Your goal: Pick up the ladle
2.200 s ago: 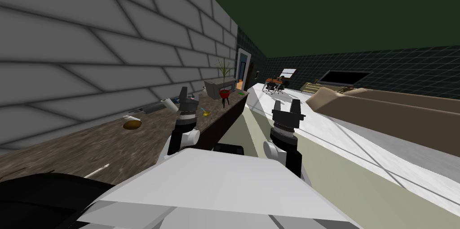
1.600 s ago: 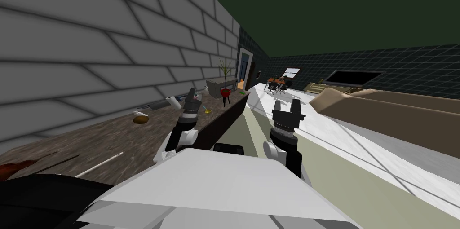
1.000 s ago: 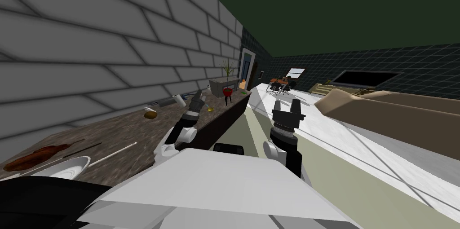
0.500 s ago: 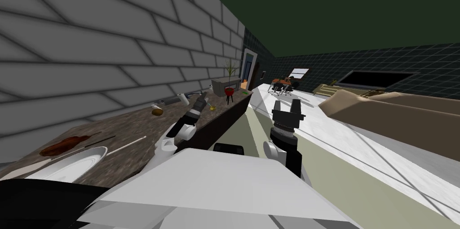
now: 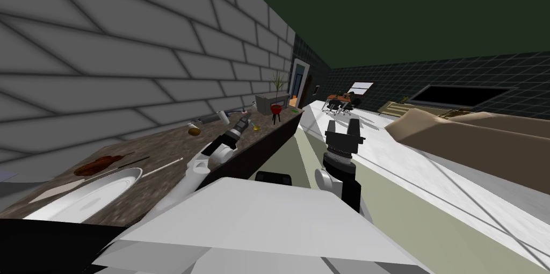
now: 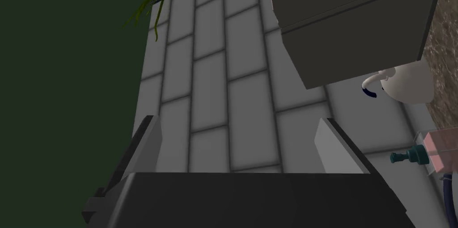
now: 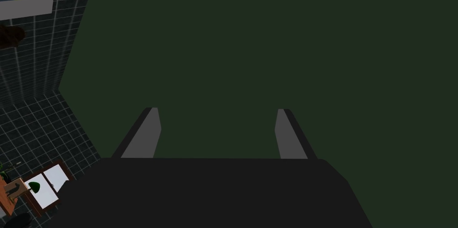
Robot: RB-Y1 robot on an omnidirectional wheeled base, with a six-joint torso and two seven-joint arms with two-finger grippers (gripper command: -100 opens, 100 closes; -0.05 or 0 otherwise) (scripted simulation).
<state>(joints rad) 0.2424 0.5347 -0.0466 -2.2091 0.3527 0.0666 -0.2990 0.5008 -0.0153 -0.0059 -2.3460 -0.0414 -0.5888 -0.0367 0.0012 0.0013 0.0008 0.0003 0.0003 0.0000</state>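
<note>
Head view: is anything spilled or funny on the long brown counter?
A reddish-brown blotch lies on the brown speckled counter beside the big white plate; it could be a spill or food, I cannot tell. A small red grill on legs stands further along, odd there.

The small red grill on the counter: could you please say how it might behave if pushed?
The small red grill stands high on thin dark legs, so a push near its top would probably tip it rather than slide it. It seems near the counter's front edge, so it might fall off. Its rounded body could then roll.
</note>
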